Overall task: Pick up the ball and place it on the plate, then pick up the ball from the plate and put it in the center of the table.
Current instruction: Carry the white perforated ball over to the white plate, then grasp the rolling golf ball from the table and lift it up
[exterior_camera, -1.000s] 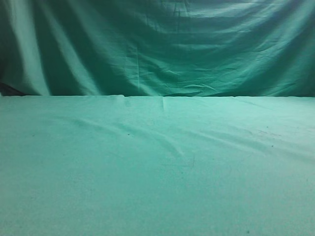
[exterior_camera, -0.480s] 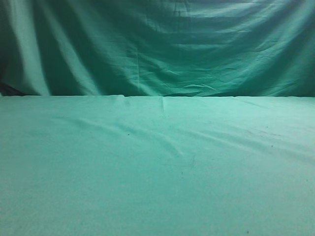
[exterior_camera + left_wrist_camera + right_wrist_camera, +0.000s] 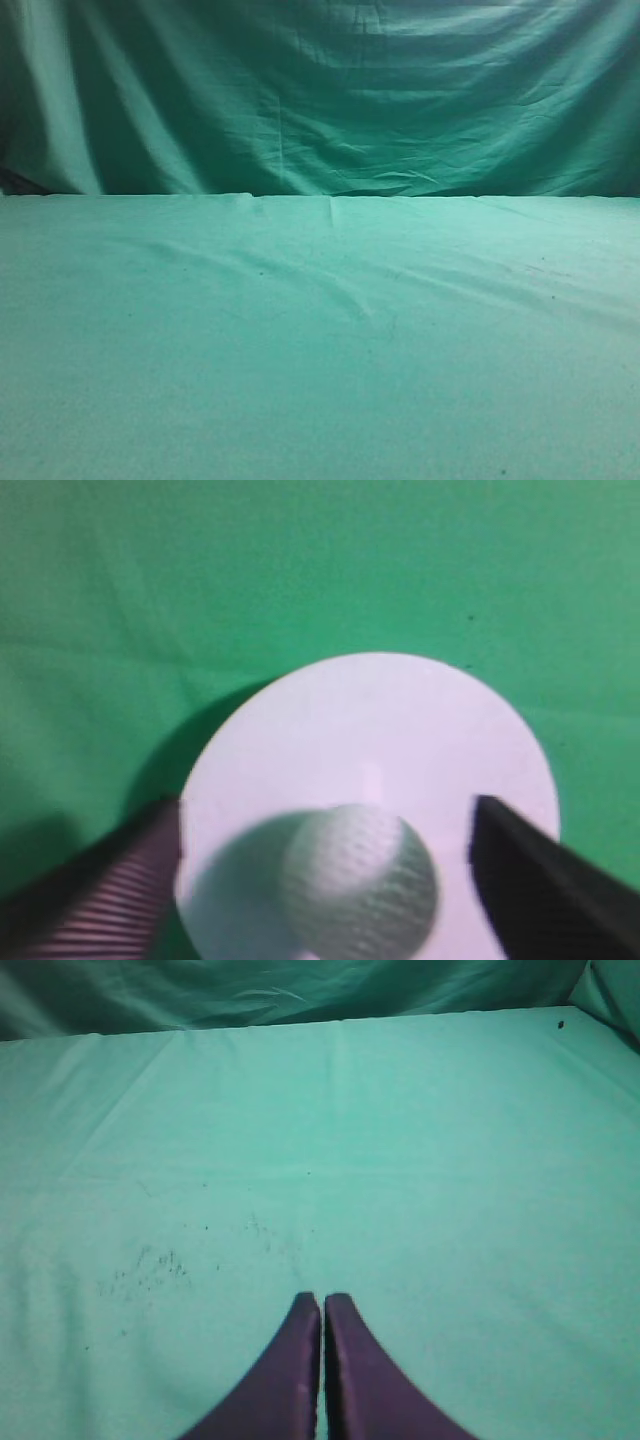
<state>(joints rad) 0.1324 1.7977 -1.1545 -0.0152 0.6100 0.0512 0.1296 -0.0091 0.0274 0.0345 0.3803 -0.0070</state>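
Left gripper (image 3: pixel 325 880) jaws wide apart, straddling the ball (image 3: pixel 358 880), no contact visible. Ball sits on the white plate (image 3: pixel 400 720), near its middle in the left wrist view, on the table (image 3: pixel 300 570). Looks light, hard, dimpled, prone to rolling; pinch across the widest part, centred between the fingers. Right gripper (image 3: pixel 322 1370) fingers pressed together, empty, over bare cloth.

Table (image 3: pixel 320 380): green cloth with scattered dark specks. Backdrop (image 3: pixel 320 90): darker green cloth. Plate (image 3: pixel 400 720): plain white. Ball (image 3: pixel 360 885): white, dimpled pattern, faintly shaded grey. Left gripper (image 3: pixel 325 865): black, ribbed finger. Right gripper (image 3: pixel 322 1370): dark purple-black fingers.
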